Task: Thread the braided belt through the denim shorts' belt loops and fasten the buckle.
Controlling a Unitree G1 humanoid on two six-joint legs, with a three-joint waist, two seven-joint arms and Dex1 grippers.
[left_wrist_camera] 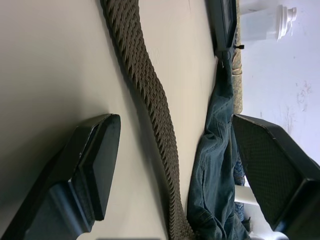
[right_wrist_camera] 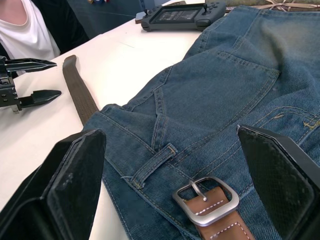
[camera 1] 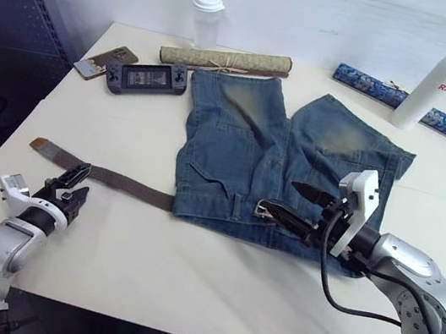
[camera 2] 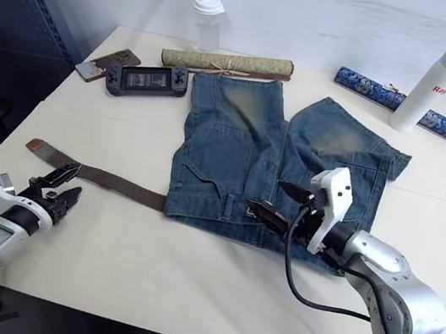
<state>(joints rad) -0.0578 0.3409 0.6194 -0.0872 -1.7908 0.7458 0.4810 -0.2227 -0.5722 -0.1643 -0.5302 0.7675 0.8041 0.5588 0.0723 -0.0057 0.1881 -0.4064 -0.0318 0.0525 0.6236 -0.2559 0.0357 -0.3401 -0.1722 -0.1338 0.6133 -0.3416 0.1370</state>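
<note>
White table [camera 1: 187, 281] bears denim shorts [camera 1: 245, 136], braided belt [camera 1: 118, 178], bottles, console.

The braided belt [camera 1: 122, 180] vanished under the denim shorts [camera 1: 245, 136] at their nine o'clock edge, its middle stretch hidden until the buckle [right_wrist_camera: 206, 199] emerged, whose leather end was cut off at six o'clock.

We take this for a lab or test room set up for robot trials rather than a home: a plain white counter [camera 1: 188, 273] stands against a bare, scuffed white wall [camera 1: 317, 11], with a dark perforated metal panel [camera 1: 27, 6] at its left. On the counter we see loose props: a handheld game console [camera 1: 147, 79], a phone [camera 1: 104, 60], a shaker bottle [camera 1: 206, 14], a white flask [camera 1: 436, 84] and two rolled mats [camera 1: 225, 60].
</note>
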